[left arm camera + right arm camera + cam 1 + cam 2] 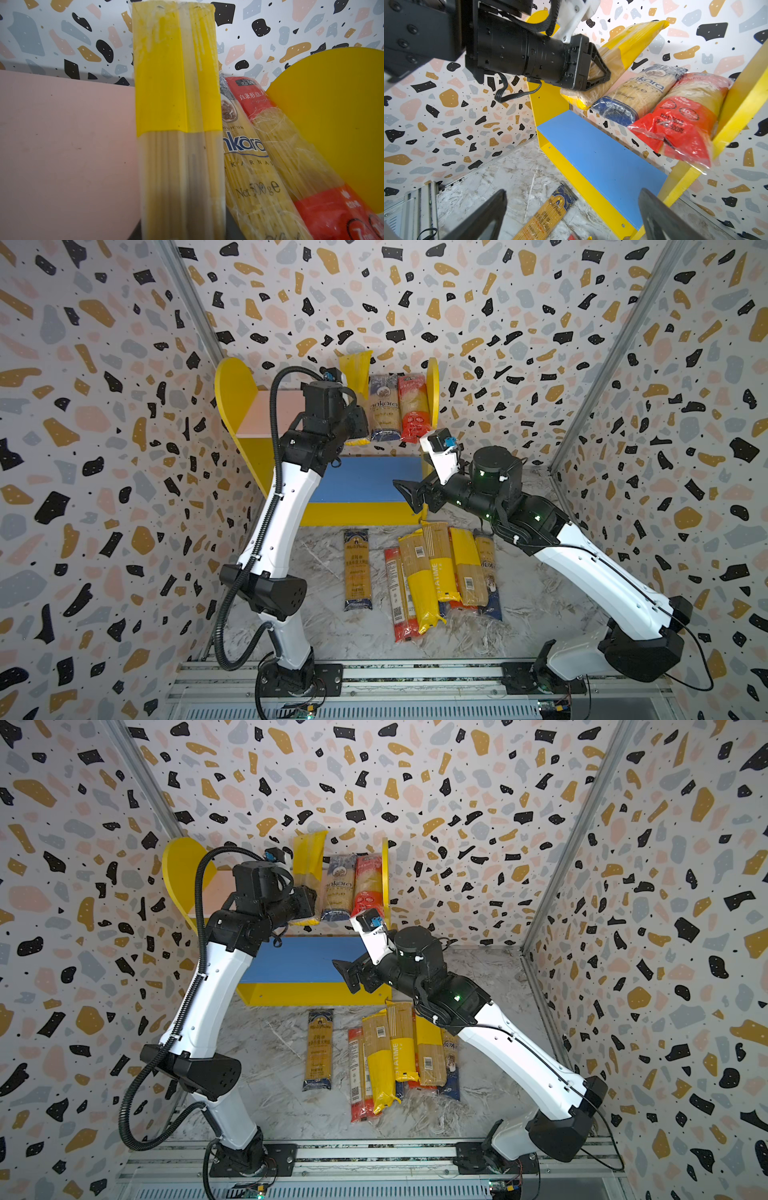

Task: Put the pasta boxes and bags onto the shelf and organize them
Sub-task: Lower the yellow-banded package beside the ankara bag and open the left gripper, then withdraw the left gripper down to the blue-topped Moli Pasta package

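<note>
The shelf stands at the back, with a pink upper board and a blue lower board. My left gripper is shut on the near end of a yellow-printed pasta bag, which slants up over the pink board towards the back wall. The right wrist view shows its jaws clamped on that bag. Beside it lie an Ankara bag and a red bag. My right gripper hangs open and holds nothing, in front of the blue board. Several pasta packs are piled on the table.
A single dark-blue-ended pack lies alone left of the pile on the marbled table top. Terrazzo walls close in on three sides. A metal rail carrying both arm bases runs along the front edge.
</note>
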